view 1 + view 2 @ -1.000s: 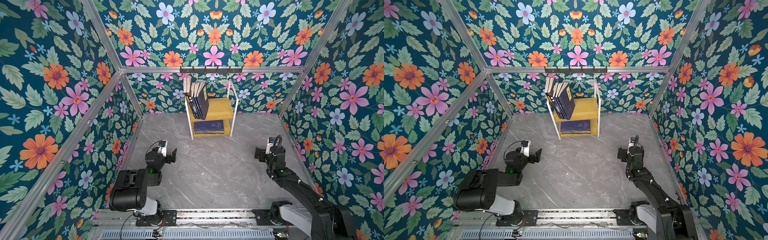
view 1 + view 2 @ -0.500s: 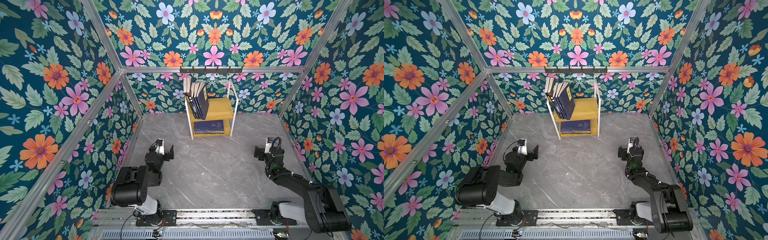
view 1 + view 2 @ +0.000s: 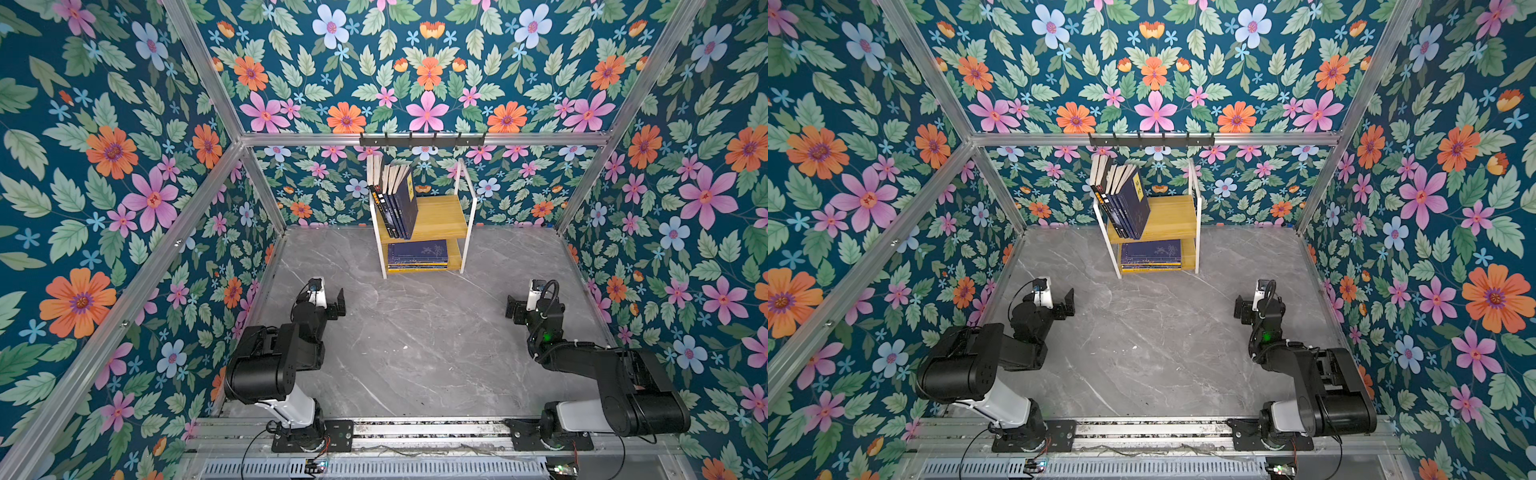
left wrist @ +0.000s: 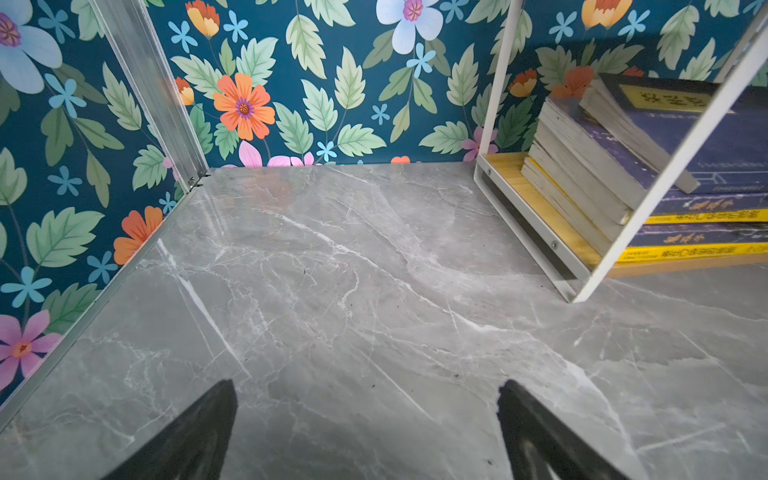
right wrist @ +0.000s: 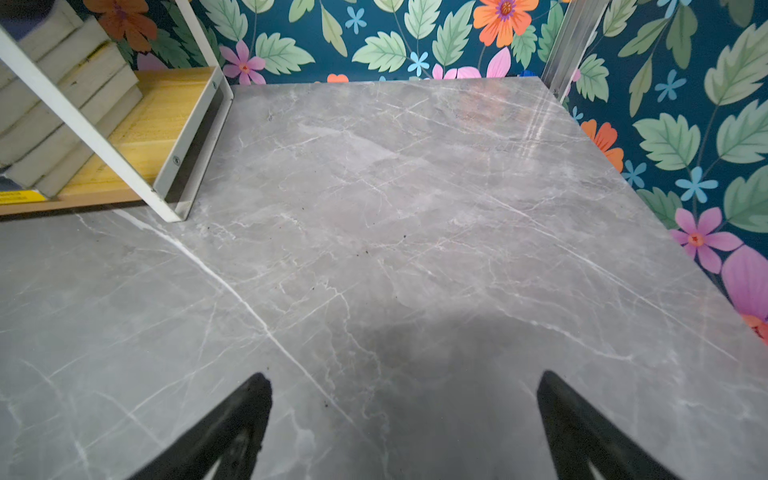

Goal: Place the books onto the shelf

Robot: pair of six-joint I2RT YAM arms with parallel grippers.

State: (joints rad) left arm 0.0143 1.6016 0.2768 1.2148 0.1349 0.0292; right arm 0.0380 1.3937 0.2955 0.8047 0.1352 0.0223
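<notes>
Standing on end on the top board of the shelf [image 3: 440, 212], the upright books [image 3: 405, 208] show spines near. Below, the flat books [image 3: 417, 251] lie long side left to right, titles too small to read. Both the left gripper [image 4: 365, 395] and right gripper [image 5: 403, 378] hang open, empty.

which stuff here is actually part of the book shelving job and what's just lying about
Part of the job: standing books on the top board, stacked books on the bottom board, shelf, left gripper and right gripper, both open and empty.
Just there: black hook rail on the back frame, grey table.
</notes>
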